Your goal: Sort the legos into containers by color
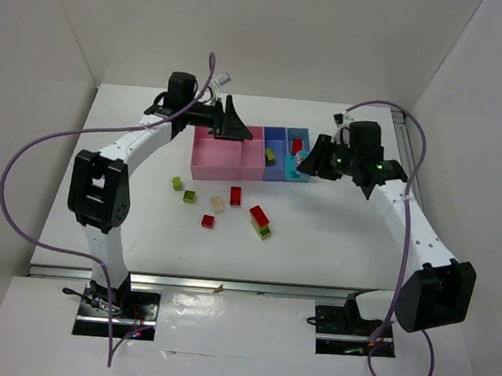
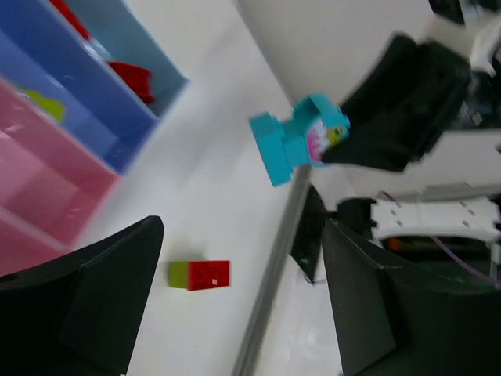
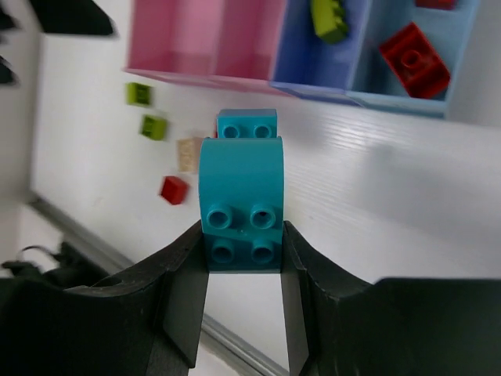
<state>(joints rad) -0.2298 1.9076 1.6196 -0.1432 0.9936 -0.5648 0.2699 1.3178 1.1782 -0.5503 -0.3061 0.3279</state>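
Observation:
My right gripper (image 3: pixel 243 252) is shut on a cyan lego (image 3: pixel 241 196), an arched piece with a smaller cyan brick on its far end, held above the table just in front of the containers (image 3: pixel 203 55). From above, this lego (image 1: pixel 299 169) hangs at the front right corner of the bin row (image 1: pixel 227 163). A yellow-green brick (image 1: pixel 270 155) lies in one blue bin and two red bricks (image 1: pixel 297 145) in the other. My left gripper (image 1: pixel 231 119) is open and empty over the back of the pink bins. Its wrist view shows the cyan lego (image 2: pixel 293 141) and a red-and-green stack (image 2: pixel 200 275).
Loose bricks lie in front of the bins: two yellow-green (image 1: pixel 178 183) (image 1: pixel 190 196), a beige one (image 1: pixel 218 204), two red (image 1: pixel 235 194) (image 1: pixel 207 221), and the red-and-green stack (image 1: pixel 260 222). White walls enclose the table, and a metal rail (image 1: pixel 224 285) runs along its near edge.

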